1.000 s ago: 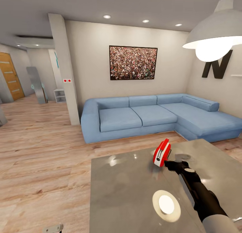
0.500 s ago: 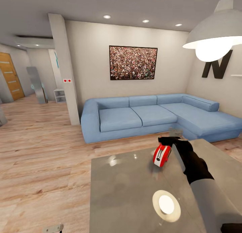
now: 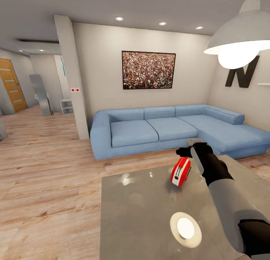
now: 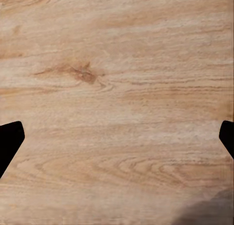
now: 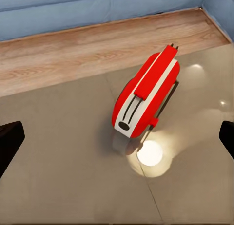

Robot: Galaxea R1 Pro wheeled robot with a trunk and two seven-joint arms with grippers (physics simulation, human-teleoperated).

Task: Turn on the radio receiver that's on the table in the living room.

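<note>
Red and white, the radio receiver (image 3: 180, 171) stands on edge on the glossy grey table (image 3: 142, 215), toward its far side, nearest the blue sofa (image 3: 168, 128). Your right gripper (image 3: 189, 150) hangs above and just behind the radio from the head camera's angle, apart from it, with the black wrist and pale forearm running back toward the lower right. From the right wrist camera you look down on the radio (image 5: 146, 96): a red body with a white band along its edge, a dark slot at one end, and a small red tab on the side. It rests on the table (image 5: 58, 176) with a bright lamp reflection just beside it, and the wood floor (image 5: 73, 54) and the sofa base lie beyond. Both dark fingertips (image 5: 9, 142) sit at the far edges of that picture, so your right jaws are spread wide and hold nothing.

Your left gripper (image 4: 117, 142) looks straight at light wood planks (image 4: 117, 79); its fingertips (image 4: 9, 137) also sit at opposite edges, jaws released. A grey shadow sits in one corner; you can't tell what casts it.

On the wall behind the sofa hangs the framed crowd picture (image 3: 148, 70), and a white pendant lamp (image 3: 240, 38) glows at the upper right.
</note>
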